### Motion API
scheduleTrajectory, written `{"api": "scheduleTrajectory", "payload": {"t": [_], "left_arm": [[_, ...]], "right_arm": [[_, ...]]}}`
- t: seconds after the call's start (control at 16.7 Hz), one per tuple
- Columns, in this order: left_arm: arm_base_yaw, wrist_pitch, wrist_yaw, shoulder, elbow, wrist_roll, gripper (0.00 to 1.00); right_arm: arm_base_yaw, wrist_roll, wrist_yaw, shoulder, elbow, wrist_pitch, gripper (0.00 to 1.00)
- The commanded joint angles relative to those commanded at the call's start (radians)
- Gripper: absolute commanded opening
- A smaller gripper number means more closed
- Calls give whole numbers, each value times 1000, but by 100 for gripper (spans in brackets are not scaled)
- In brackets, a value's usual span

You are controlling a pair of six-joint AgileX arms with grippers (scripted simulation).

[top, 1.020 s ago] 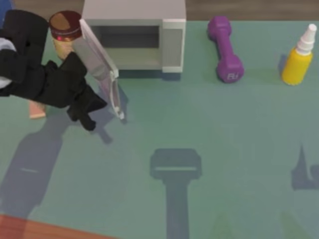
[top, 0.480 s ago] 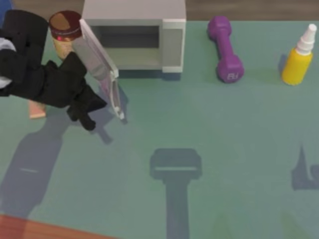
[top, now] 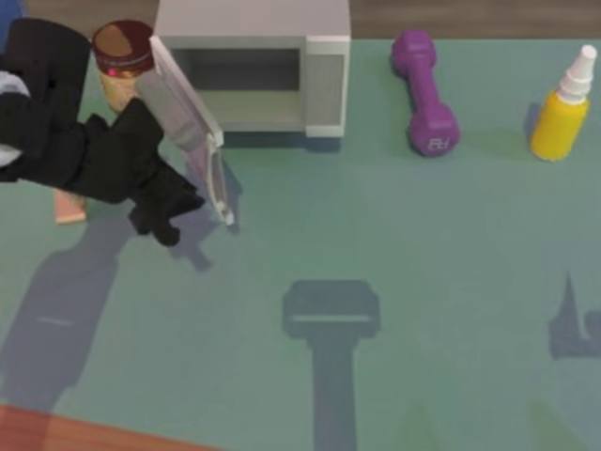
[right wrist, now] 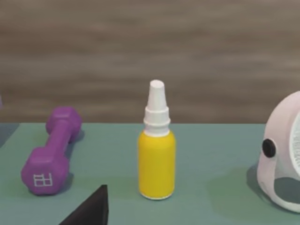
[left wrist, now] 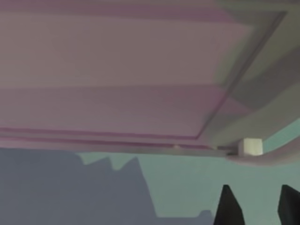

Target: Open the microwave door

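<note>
The microwave (top: 252, 70) stands at the far edge of the table (top: 394, 282), left of the middle, and its cavity is exposed. The microwave door (top: 188, 127) is swung wide out toward the near side, hinged at the oven's left corner, and from above it looks like a thin slanted panel. The left gripper (top: 169, 214) sits just to the left of the door's free end, very close to it; the top view does not let me tell if it touches. The left wrist view gives what the top view hides: the door (left wrist: 117, 89) fills most of the picture with its pinkish-grey window and silver frame, and two dark fingertips (left wrist: 228, 206) stand apart with bare table between them, so this gripper is released and grasps nothing.

Behind the left arm there is a brown jar (top: 123, 58). Far to the right of this gripper lie a purple dumbbell (top: 424, 94) and a yellow bottle (top: 562, 113). The right wrist view shows also a white round device (right wrist: 283, 159) beside the bottle, which the top view does not show. Of the right gripper only one dark tip (right wrist: 91, 208) is seen, and I cannot tell its state
</note>
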Motion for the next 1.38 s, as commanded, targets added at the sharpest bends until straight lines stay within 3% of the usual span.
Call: {"api": "scheduleTrajectory", "payload": {"t": [0.36,0.96,1.38], "left_arm": [[0,0,0,0,0,0,98],[0,-2,-1,-4,-1,-1,100],[-8,-148,-18,-214,-48,-30,100]], "right_arm": [[0,0,0,0,0,0,100],[0,0,0,0,0,0,100],[0,0,0,0,0,0,100]]}}
